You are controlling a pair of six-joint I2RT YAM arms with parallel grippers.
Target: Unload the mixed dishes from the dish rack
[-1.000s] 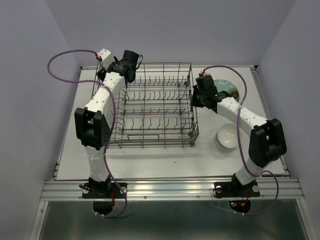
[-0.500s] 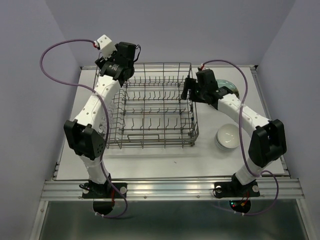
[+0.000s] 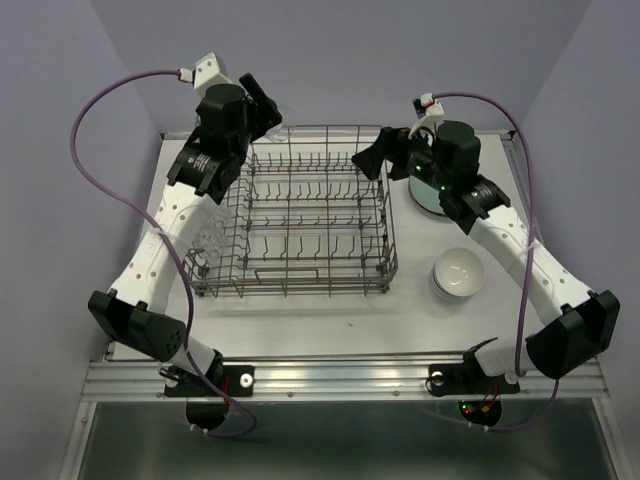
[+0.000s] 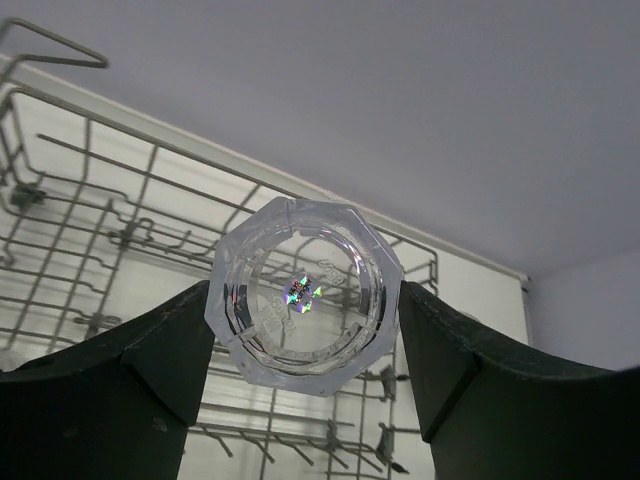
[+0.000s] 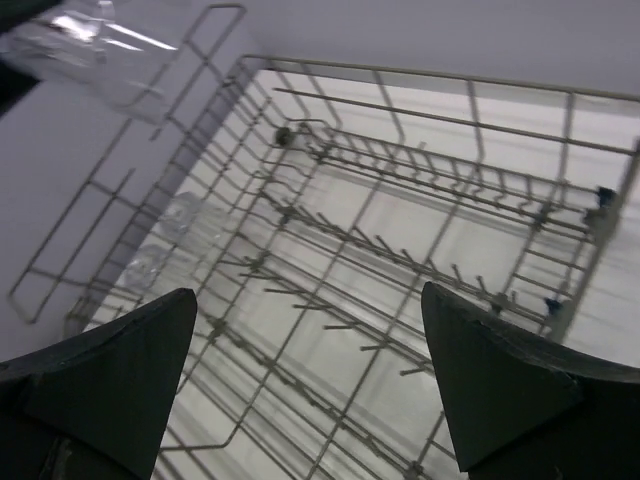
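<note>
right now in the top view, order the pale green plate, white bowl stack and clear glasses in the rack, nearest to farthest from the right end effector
1. Pale green round plate: just right of the right end effector, partly hidden.
2. Stack of white round bowls: front right of the grey wire dish rack.
3. Small clear glasses: in the rack, on its left side.

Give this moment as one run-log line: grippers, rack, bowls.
left gripper: shut on glass, above rack | right gripper: open, empty | rack: clear glasses along left side | bowls: stacked right of rack
</note>
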